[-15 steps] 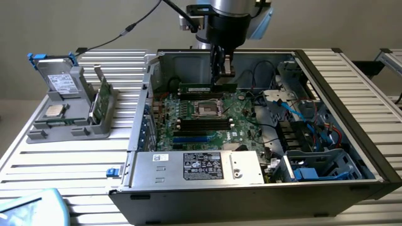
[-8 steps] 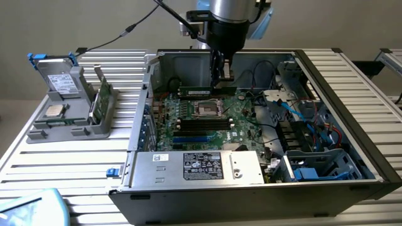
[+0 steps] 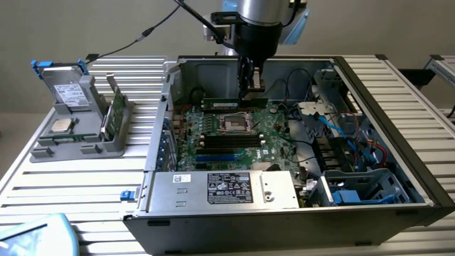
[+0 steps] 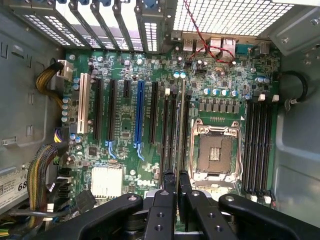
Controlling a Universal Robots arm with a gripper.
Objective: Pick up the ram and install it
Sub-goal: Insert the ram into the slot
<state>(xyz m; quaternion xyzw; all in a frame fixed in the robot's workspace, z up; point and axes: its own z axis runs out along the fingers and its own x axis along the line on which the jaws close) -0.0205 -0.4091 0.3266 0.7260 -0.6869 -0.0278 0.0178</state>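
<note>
We see a green ram (image 3: pixel 227 102) with black chips, a black gripper (image 3: pixel 250 93), a green board (image 4: pixel 125 135) bearing one blue slot (image 4: pixel 139 112) and one white slot (image 4: pixel 81 111), and a silver table (image 3: pixel 71 186) striped with ribs.

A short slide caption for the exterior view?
Jaws grip the ram over the motherboard in the open case.

Open room above motherboard (image 3: pixel 274 128), cables (image 3: pixel 334 125) (exterior view's right) seemingly crowding
</note>
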